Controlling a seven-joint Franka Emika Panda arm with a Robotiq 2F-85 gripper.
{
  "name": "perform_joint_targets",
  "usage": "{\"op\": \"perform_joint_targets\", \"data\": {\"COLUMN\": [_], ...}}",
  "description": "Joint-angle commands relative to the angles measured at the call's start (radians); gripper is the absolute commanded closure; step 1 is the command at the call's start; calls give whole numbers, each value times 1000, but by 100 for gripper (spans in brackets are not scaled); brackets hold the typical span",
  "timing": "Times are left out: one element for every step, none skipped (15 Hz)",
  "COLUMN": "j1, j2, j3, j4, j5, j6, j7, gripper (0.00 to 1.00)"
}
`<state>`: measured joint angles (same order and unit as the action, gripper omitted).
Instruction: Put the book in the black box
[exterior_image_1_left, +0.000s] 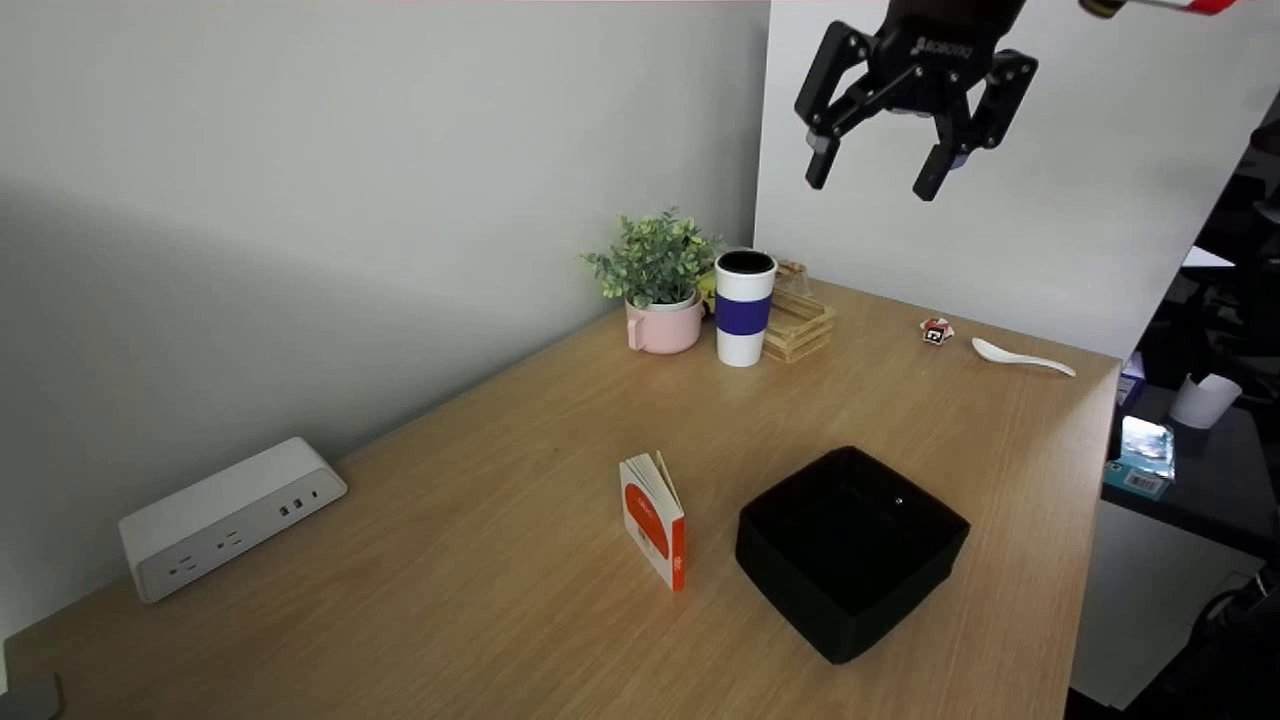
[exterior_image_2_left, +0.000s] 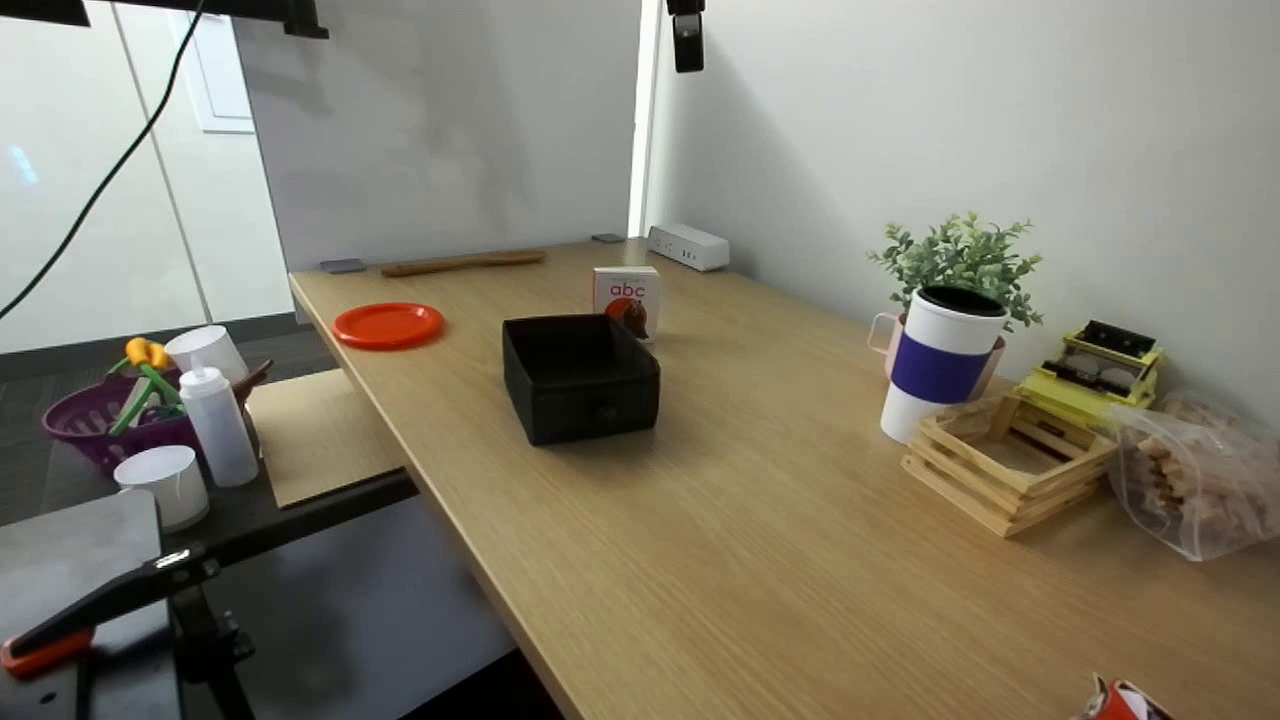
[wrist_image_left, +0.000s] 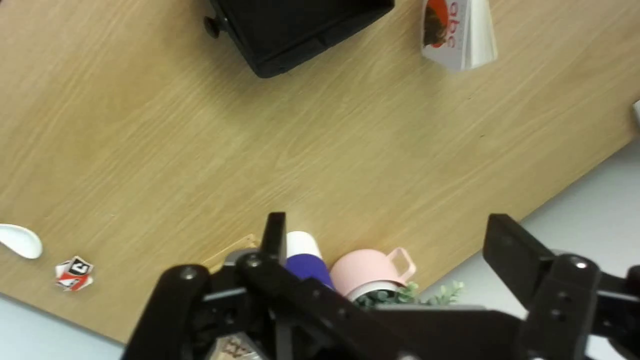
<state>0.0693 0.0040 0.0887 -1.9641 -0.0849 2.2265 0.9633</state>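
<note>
My fingers (exterior_image_1_left: 934, 172) hang apart, holding nothing, high above the table (exterior_image_1_left: 500, 600). The book (exterior_image_1_left: 655, 522) stands upright well below them, just beside the box (exterior_image_1_left: 795, 595); reaching it, I judge, means moving away from the cup (exterior_image_1_left: 741, 318), then down.

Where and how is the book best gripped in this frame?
Probably its upper part near the orange spine, pinched across its thickness, with the end effector coming straight down: the book stands upright, is thin, and its pages fan apart opposite the spine.

Book (exterior_image_2_left: 612, 296) upright on table (exterior_image_2_left: 760, 560) behind black box (exterior_image_2_left: 597, 412); red plate (exterior_image_2_left: 388, 327) nearby; tall cup (exterior_image_2_left: 940, 372) beside wooden crate (exterior_image_2_left: 970, 464)
</note>
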Motion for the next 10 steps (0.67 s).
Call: {"op": "perform_joint_targets", "data": {"j1": [8, 10, 11, 10, 6, 6, 4, 5, 5, 6], "j2": [14, 24, 31, 20, 25, 32, 56, 69, 89, 107], "j3": [-4, -5, -6, -7, -10, -9, -9, -9, -8, -7], "j4": [8, 14, 20, 12, 18, 29, 55, 72, 95, 117], "j5": [-29, -40, -42, -37, -26, -14, 6, 27, 48, 64], "j6": [-16, -23, -28, -21, -27, -41, -61, -78, -99, -120], "j7": [44, 64, 72, 77, 45, 14, -45, -100, -155, -201], "gripper": [0, 0, 0, 0, 0, 0, 0, 0, 0, 0]}}
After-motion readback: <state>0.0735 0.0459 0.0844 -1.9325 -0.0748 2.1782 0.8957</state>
